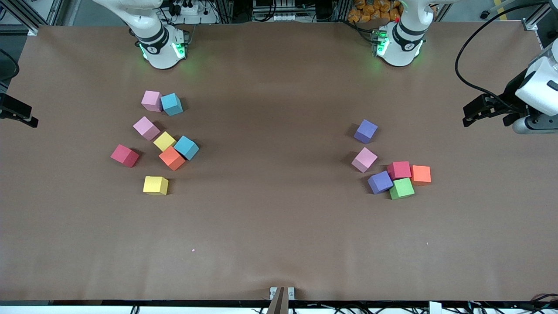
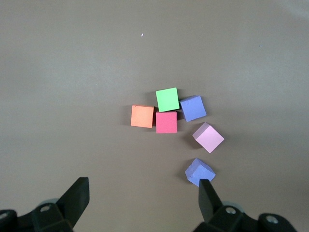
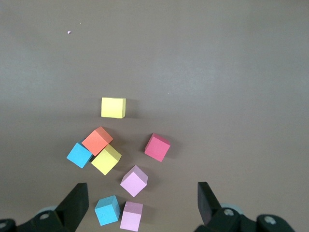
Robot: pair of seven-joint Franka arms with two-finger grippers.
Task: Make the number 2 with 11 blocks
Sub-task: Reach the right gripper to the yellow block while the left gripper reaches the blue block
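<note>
1. While both arms wait, I see the blocks [image 1: 155, 185] scattered in two loose clusters on the surface [image 1: 270, 226], one toward each arm's end.
2. No number 2 is formed.
3. Left tool [image 2: 142, 193] released over its cluster.
4. Right tool [image 3: 142, 195] released likewise.

The middle of my surface [image 1: 270, 174] lies bare between two clusters of blocks. Toward my right arm's end, eight cubes crowd together [image 1: 165, 141]; toward my left arm's end, four touch [image 1: 399, 179], with two loose ones at their ten o'clock [image 1: 365, 131].
</note>
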